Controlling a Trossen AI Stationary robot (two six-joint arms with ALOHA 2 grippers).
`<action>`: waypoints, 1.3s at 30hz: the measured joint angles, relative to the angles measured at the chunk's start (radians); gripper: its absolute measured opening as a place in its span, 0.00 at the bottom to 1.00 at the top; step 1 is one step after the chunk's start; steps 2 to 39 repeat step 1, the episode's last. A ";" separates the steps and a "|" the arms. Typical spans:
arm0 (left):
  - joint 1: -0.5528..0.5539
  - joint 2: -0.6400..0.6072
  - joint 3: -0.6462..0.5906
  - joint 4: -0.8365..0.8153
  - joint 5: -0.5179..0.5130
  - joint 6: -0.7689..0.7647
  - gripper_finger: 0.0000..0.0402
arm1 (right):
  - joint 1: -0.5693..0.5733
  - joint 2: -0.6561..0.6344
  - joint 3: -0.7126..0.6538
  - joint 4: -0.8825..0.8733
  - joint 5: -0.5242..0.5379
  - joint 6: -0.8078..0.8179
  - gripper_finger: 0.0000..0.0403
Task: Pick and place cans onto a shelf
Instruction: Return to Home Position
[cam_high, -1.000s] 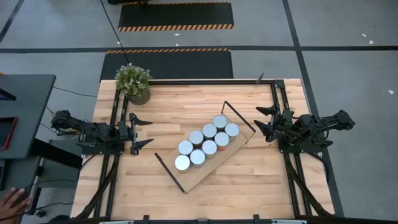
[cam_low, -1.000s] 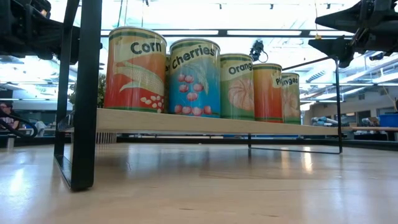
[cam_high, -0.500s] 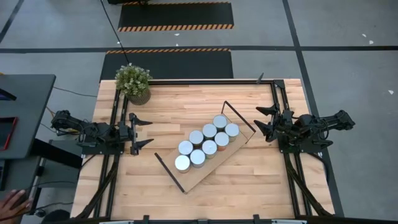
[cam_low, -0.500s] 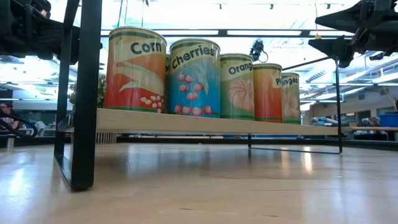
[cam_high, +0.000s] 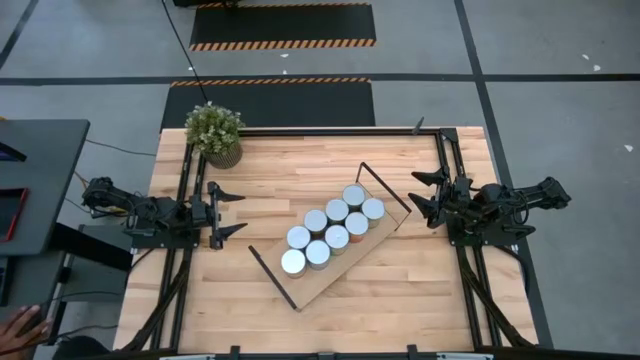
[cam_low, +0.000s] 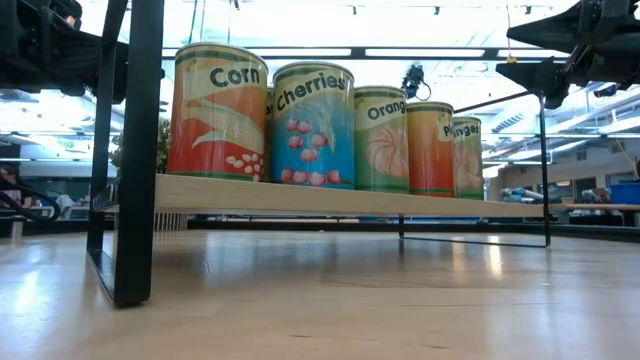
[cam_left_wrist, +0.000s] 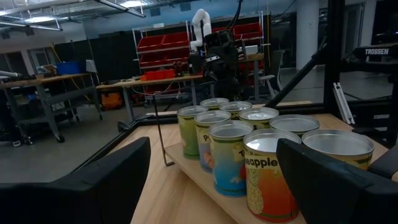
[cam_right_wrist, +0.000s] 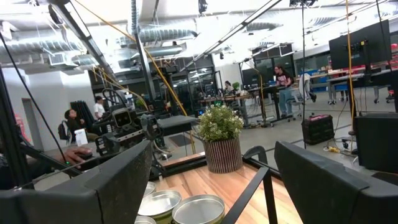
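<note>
Cans (cam_high: 337, 238) with silver tops stand in two rows on the shelf (cam_high: 308, 287).

Down at surface height only the near row of cans (cam_low: 313, 125) shows. The row behind is hidden, bar a sliver between Corn and Cherries. Farther along, the printed names wrap round the tins and read only in part. The black frame post (cam_low: 135, 150) of the shelf (cam_low: 330, 198) runs out past the top edge and half covers the potted plant (cam_high: 213, 128) behind it. The right tool (cam_low: 505, 48) is clipped at the upper right corner. From overhead the labels cannot be seen, only lids, and a person's hand (cam_high: 18, 325) is cut off at the bottom left corner. Past the right wrist the lids run out of view, and the people (cam_right_wrist: 68, 124) beyond are too small to make out.
</note>
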 joint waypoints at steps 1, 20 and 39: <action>0.000 0.000 0.000 0.000 0.000 0.000 0.88 | 0.000 0.000 0.000 0.000 0.000 0.000 0.86; 0.000 0.000 0.000 0.000 0.000 0.000 0.88 | 0.000 0.000 0.000 0.000 0.000 0.000 0.86; 0.000 0.000 0.000 0.000 0.000 0.000 0.88 | 0.000 0.000 0.000 0.000 0.000 0.000 0.86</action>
